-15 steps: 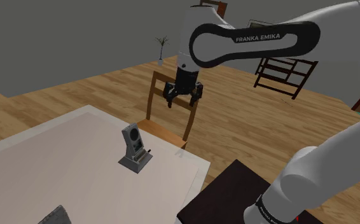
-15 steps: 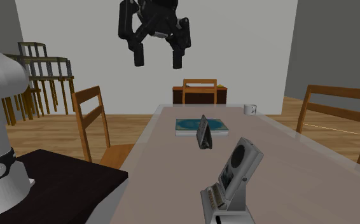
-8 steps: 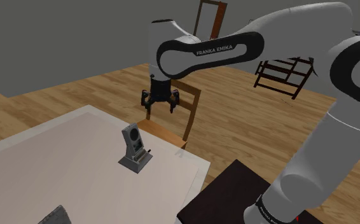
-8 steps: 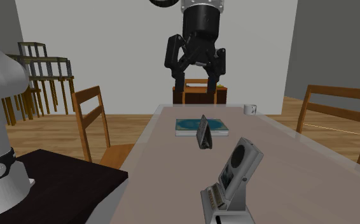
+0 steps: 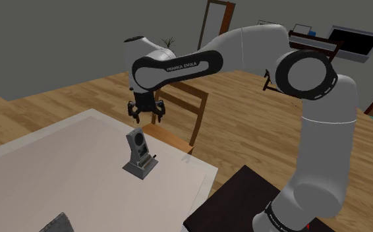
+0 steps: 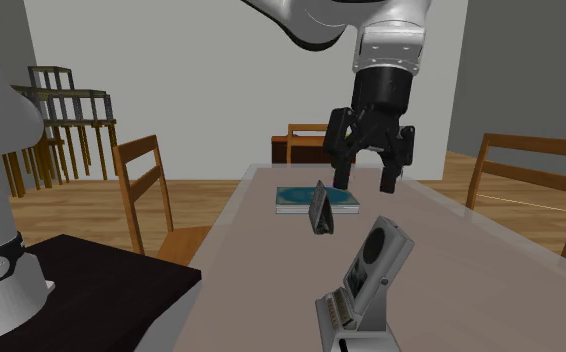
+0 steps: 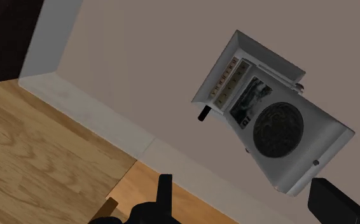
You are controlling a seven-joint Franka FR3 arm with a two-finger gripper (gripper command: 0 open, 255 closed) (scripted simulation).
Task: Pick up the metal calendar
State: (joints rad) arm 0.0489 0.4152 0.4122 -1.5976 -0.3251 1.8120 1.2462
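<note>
The end effector has swung in from the upper middle of the shoulder view over the last second and come down. It now hangs just above the metal calendar, which stands a little left of that frame's centre on the bench, near the bench's edge. Its fingers are spread apart and clasp nothing. I judge the approach nearly done, with the last descent and the closing still to come (no contact yet).

The second exterior view makes the remaining height plain. The end effector sits right of centre with open air beneath it, and the calendar stands below it in the lower middle. Farther along the bench, that view also takes in a blue book and a white mug.

The wrist view looks down on the calendar, showing its round dial and a row of small tiles at the base. The calendar lies askew to the line between the fingers and nearer one of them, so a small turn and shift seem needed.
</note>
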